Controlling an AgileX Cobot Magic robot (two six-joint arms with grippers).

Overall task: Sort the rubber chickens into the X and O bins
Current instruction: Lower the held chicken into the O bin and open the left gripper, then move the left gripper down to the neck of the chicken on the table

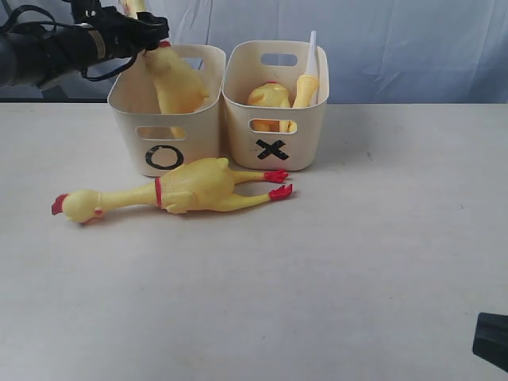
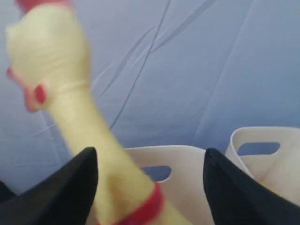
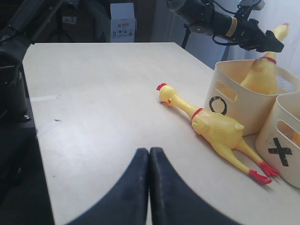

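One rubber chicken (image 1: 176,83) stands tail-down in the O bin (image 1: 127,119), its neck (image 2: 89,140) rising between the fingers of my left gripper (image 1: 151,40). Those jaws are spread wide, and the neck leans on one finger (image 2: 70,187) only. A second chicken (image 1: 190,189) lies flat on the table in front of both bins, head to the left. The X bin (image 1: 309,127) holds another chicken (image 1: 270,97) and a yellow piece with a white tube (image 1: 311,51). My right gripper (image 3: 149,152) is shut on nothing, high over the table at the near right.
The two bins stand side by side at the back of the cream table (image 1: 357,262), against a blue-grey cloth backdrop (image 1: 413,48). My left arm (image 3: 225,23) reaches over the O bin (image 3: 229,101). A table edge (image 3: 37,140) runs beside my right gripper.
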